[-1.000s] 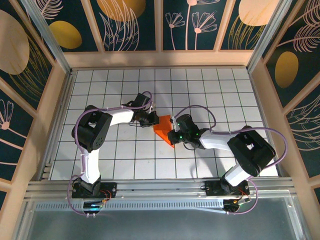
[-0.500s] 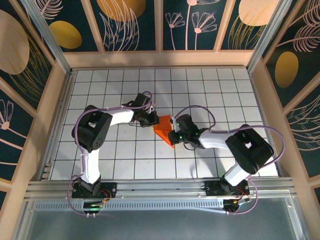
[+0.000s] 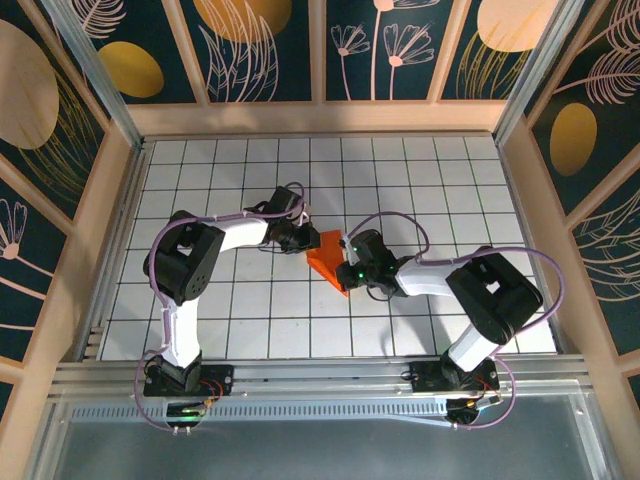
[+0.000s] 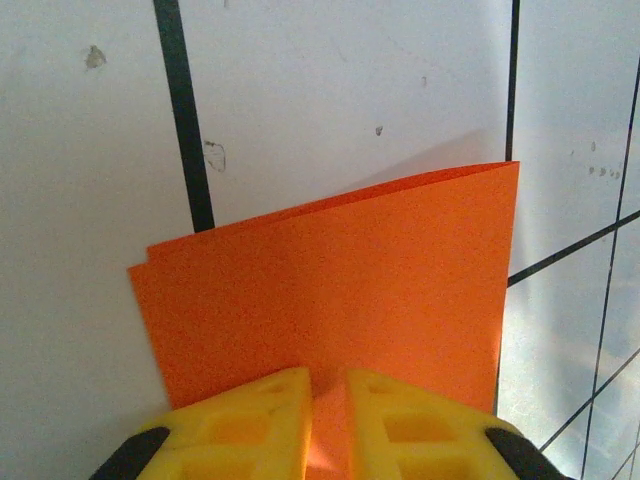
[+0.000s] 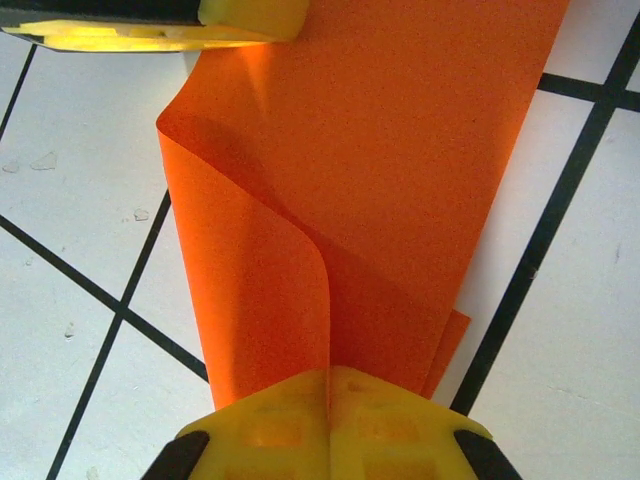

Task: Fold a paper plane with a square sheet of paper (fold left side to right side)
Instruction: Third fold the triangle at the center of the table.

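The left gripper (image 3: 303, 241) and right gripper (image 3: 347, 262) flank the square sheet of paper (image 3: 326, 258) from either side, crowding the middle; the tiled surface (image 3: 450, 180) lies free elsewhere, out to the wooden walls (image 3: 320, 118)

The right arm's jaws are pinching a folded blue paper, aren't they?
Not blue. The right arm's jaws are pinching a folded orange paper, as the right wrist view shows: the jaws meet on its near edge.

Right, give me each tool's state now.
Left tool: slightly apart over the paper; grip cannot be told.
Right tool: closed on the paper.
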